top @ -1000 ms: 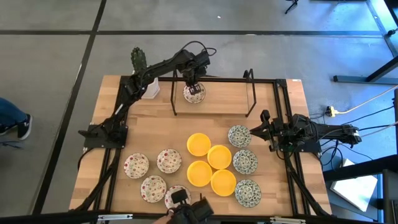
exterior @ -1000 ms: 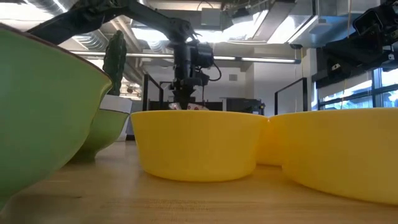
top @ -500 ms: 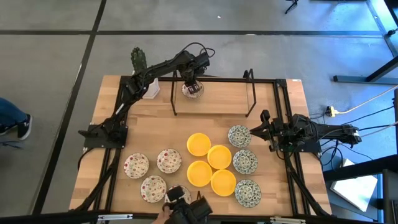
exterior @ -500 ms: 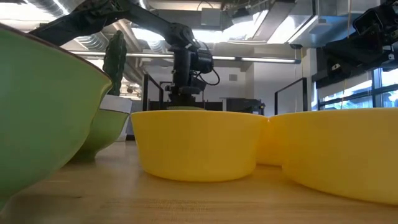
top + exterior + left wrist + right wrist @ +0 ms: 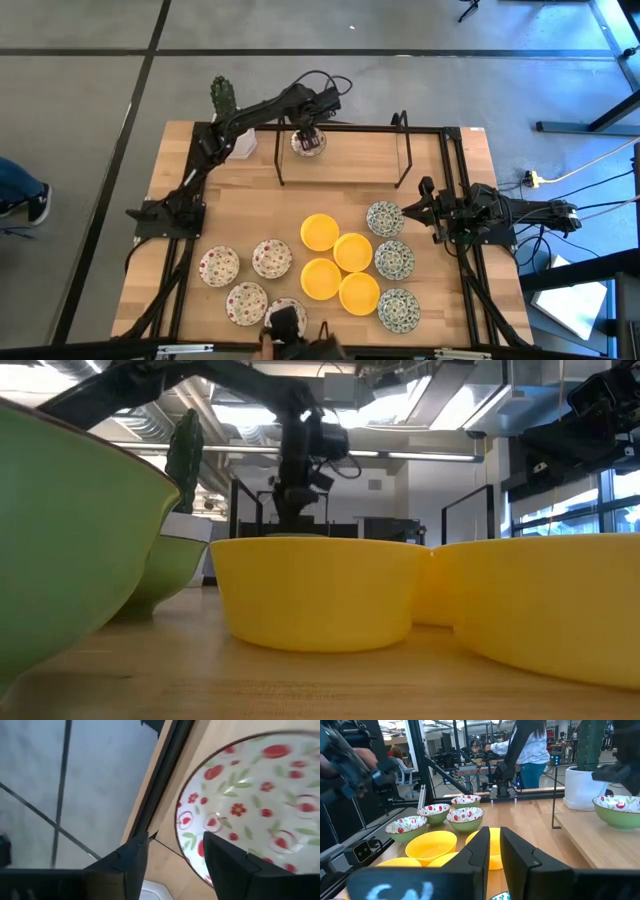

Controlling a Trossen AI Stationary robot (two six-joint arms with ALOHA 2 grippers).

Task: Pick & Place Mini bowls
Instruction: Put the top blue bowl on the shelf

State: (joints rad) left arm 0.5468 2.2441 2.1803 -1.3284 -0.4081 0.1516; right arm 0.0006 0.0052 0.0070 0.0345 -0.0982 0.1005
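Red-speckled white mini bowl (image 5: 309, 142) now rests on the raised wooden shelf at the far edge, between the sides of the black wire frame (image 5: 342, 130), just right of the white pot with green cactus (image 5: 229, 120). A second ago the left gripper (image 5: 310, 128) was pinched on its rim; since then the fingers have spread and the bowl sits free. Judgement: this placement is done, release complete.

Left gripper: jaws apart, hovering directly over that bowl's rim, holding nothing; the wrist view shows rim between the two fingers (image 5: 227, 865) with a gap either side.

Right gripper (image 5: 408, 212): waiting well right of the frame, beside the green-patterned bowls (image 5: 385, 218), jaws nearly together, empty.

Yellow bowls (image 5: 320, 232) and remaining speckled bowls (image 5: 271, 258) lie nearer the front, untouched.
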